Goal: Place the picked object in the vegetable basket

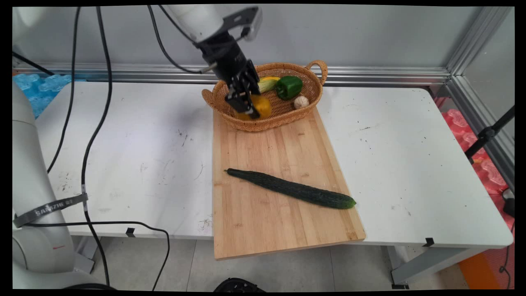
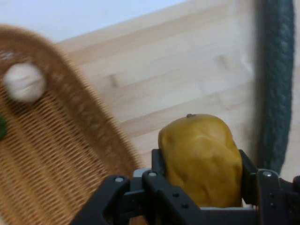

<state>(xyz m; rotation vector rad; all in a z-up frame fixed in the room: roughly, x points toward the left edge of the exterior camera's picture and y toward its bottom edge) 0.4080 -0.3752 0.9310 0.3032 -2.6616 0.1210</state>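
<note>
The end effector [image 1: 251, 107] is clamped on a yellow pepper [image 1: 261, 105], which is gripped between the two black fingers [image 2: 248, 171] on either side. The pepper is held over the near left part of a wicker basket [image 1: 312, 93], close to its rim. In the hand view the pepper [image 2: 201, 157] is seen filling the space between the fingers, with the basket's woven wall [image 2: 56, 168] on the left.

Inside the basket a green pepper [image 1: 289, 86] is seen toward the back, an ear of corn [image 1: 267, 84] just beside it on the left, and a garlic bulb [image 1: 301, 102] near the right wall. The basket is set on the far end of a wooden cutting board [image 1: 283, 156], which is laid on the white counter [image 1: 135, 139] and overhangs its near edge. A long dark cucumber [image 1: 289, 189] is laid diagonally across the board, well apart from the basket.
</note>
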